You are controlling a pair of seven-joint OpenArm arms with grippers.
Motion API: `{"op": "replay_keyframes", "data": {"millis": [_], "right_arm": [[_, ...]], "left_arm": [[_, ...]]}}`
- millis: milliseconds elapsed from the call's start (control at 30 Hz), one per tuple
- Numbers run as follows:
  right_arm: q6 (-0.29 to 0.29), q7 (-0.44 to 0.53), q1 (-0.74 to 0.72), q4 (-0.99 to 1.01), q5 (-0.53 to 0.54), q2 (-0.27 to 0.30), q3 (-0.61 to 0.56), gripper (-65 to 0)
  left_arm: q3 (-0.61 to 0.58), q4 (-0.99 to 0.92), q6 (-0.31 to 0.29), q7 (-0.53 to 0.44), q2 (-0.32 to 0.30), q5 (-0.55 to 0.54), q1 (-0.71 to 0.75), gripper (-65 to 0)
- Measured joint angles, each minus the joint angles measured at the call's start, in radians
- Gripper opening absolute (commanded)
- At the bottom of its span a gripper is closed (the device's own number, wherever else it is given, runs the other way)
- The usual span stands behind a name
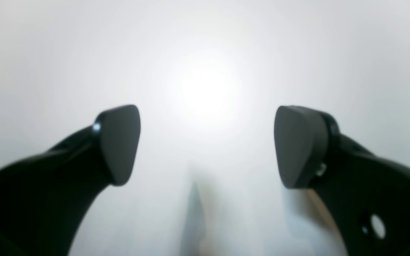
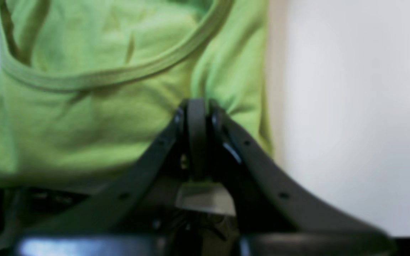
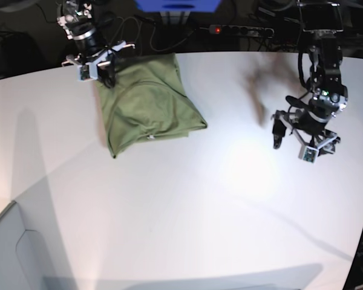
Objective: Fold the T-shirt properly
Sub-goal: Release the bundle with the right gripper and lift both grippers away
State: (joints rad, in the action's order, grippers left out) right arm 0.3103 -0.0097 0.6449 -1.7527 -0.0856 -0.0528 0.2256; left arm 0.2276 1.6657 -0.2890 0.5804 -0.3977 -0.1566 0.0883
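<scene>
The olive-green T-shirt (image 3: pixel 148 103) lies folded into a rough rectangle at the table's back left. In the right wrist view its fabric (image 2: pixel 84 124) fills the left half, with the ribbed collar (image 2: pixel 112 76) curving across it. My right gripper (image 2: pixel 198 106) is shut and empty above the T-shirt near the collar; in the base view it (image 3: pixel 107 77) sits at the shirt's back left corner. My left gripper (image 1: pixel 208 145) is open and empty over bare white table; in the base view it (image 3: pixel 290 142) hovers at the right, far from the shirt.
The white table (image 3: pixel 218 199) has a curved back edge. Behind it lie a power strip (image 3: pixel 242 29), cables and a blue object (image 3: pixel 178 5). A grey box (image 3: pixel 12 254) stands at the front left corner.
</scene>
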Motion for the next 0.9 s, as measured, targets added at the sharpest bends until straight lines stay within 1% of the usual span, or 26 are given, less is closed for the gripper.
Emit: {"op": "replay_keyframes", "data": {"millis": [67, 167, 267, 367, 400, 467, 567, 667, 833, 900], "right_arm": [[-0.001, 0.061, 0.029, -0.058, 0.006, 0.000, -0.001, -65.0], [-0.001, 0.073, 0.043, -0.110, 0.004, 0.000, -0.032, -65.0], [0.000, 0.068, 0.040, -0.109, 0.004, 0.008, -0.137, -65.0], [-0.001, 0.071, 0.039, -0.054, 0.005, 0.034, -0.235, -65.0], [0.000, 0.069, 0.036, -0.028, 0.003, 0.042, -0.266, -65.0], [-0.001, 0.063, 0.025, 0.022, 0.000, 0.039, -0.306, -65.0], [-0.002, 0.083, -0.016, 0.108, 0.008, 0.042, -0.341, -65.0], [-0.002, 0.078, -0.053, 0.180, 0.005, 0.039, -0.372, -65.0], [-0.002, 0.077, -0.059, 0.185, 0.004, 0.041, -0.376, -65.0], [-0.001, 0.073, -0.052, 0.157, 0.000, 0.042, -0.376, -65.0]], "left_arm": [[-0.001, 0.000, 0.000, -0.001, 0.001, 0.000, 0.004, -8.3], [-0.001, 0.000, 0.000, 0.002, 0.000, 0.000, 0.018, -8.3], [0.000, 0.001, 0.000, 0.000, -0.003, 0.004, 0.037, -8.3], [0.003, 0.012, 0.000, -0.006, -0.002, 0.001, 0.069, -8.3], [0.017, 0.012, -0.003, -0.003, 0.000, 0.001, 0.083, -8.3], [0.059, 0.012, -0.003, 0.001, 0.005, 0.001, 0.107, -8.3], [0.109, 0.012, 0.000, 0.000, 0.003, 0.001, 0.131, -8.3], [0.136, 0.012, -0.001, -0.001, 0.004, 0.000, 0.160, -8.3], [0.209, 0.028, 0.000, 0.004, 0.005, 0.000, 0.217, -8.3], [0.226, 0.056, 0.000, -0.001, 0.005, 0.000, 0.240, -8.3]]}}
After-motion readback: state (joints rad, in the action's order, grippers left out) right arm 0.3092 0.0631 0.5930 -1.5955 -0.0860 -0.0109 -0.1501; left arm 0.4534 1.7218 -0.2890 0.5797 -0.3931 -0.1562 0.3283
